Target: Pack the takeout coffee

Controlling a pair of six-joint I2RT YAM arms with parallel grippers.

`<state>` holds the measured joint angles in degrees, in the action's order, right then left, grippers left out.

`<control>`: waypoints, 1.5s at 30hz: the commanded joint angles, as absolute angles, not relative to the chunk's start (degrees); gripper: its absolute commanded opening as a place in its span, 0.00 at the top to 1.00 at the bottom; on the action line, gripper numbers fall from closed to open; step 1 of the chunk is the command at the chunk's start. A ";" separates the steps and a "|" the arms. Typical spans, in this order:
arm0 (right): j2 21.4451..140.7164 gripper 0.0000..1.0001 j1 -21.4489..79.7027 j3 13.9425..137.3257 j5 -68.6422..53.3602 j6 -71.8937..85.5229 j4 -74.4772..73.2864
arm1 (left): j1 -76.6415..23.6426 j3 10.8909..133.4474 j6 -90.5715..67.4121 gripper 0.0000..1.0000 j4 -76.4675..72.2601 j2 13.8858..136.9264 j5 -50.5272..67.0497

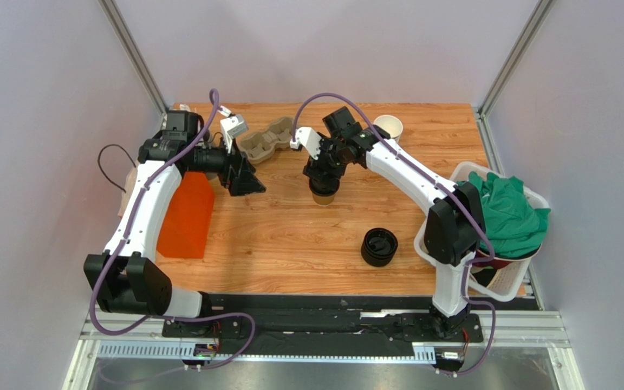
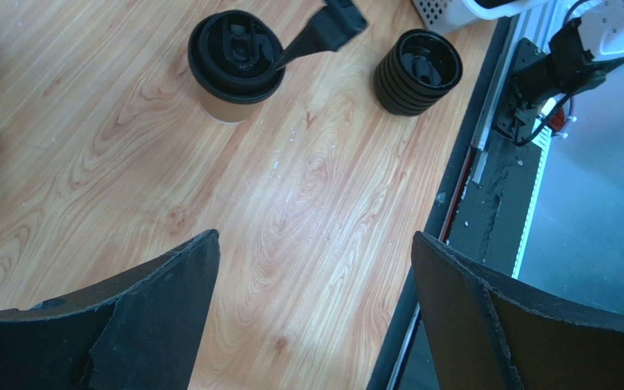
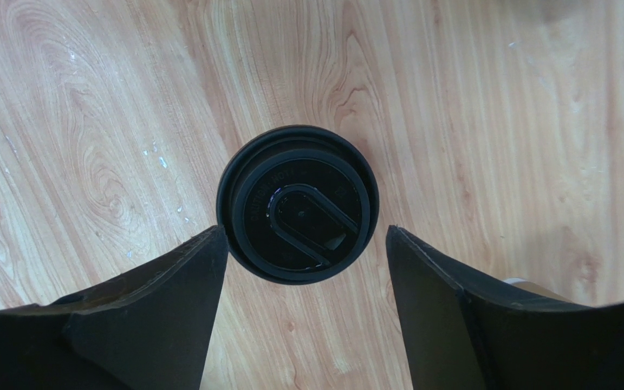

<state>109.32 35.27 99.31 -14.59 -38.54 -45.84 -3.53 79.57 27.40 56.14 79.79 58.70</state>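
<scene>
The takeout coffee (image 3: 297,203) stands upright on the wooden tabletop (image 1: 291,244), directly under the right tool (image 3: 305,268), whose fingers are spread and clear of it, while the left tool (image 2: 315,284) gapes empty nearby.

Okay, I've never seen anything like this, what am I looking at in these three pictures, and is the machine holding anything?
These are two white robot arms bolted to the near edge of a wooden table. The wide picture looks down from above; the other two come from cameras on each wrist, with dark fingers at the bottom. The right gripper hangs open right over a lidded coffee cup; the left gripper is open over bare wood. Neither holds anything. Also there: a stack of black lids, a cardboard cup carrier, an open paper cup, an orange bag, and a white basket with green cloth.
</scene>
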 commanded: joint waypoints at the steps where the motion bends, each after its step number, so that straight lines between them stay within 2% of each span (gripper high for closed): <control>1: 111.71 0.22 32.78 104.41 -20.47 -38.66 -52.81 | -3.60 82.62 31.11 0.04 58.44 76.38 62.75; 5: 111.18 0.17 33.49 102.31 -18.81 -42.71 -51.42 | -3.60 83.50 32.17 0.04 60.20 75.59 62.75; 6: 111.27 0.02 33.49 102.57 -18.55 -42.80 -51.42 | -3.60 83.50 32.17 0.04 60.21 75.24 62.93; 7: 111.79 0.01 33.49 102.83 -18.46 -42.89 -51.42 | -3.60 83.24 32.17 0.04 60.29 75.06 62.84; 26: 120.50 0.01 33.40 112.50 -20.04 -42.19 -57.30 | -3.60 79.19 30.23 0.04 56.34 72.60 61.52; 30: 120.76 0.05 33.40 112.85 -19.95 -41.22 -57.92 | -3.60 78.75 30.32 0.04 55.99 72.95 61.43; 34: 120.24 0.23 33.40 112.68 -20.04 -39.12 -58.18 | -3.60 78.31 30.32 0.04 55.55 72.95 61.61; 38: 119.88 0.29 33.49 112.32 -18.11 -36.22 -57.31 | -3.60 78.22 30.23 0.04 55.46 73.39 61.70; 45: 119.18 0.32 33.49 112.41 -9.95 -24.98 -54.41 | -3.60 77.78 30.06 0.04 55.11 73.30 61.79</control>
<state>120.68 33.34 110.63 -15.92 -33.41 -56.66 -3.53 78.26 29.80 56.99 73.69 60.34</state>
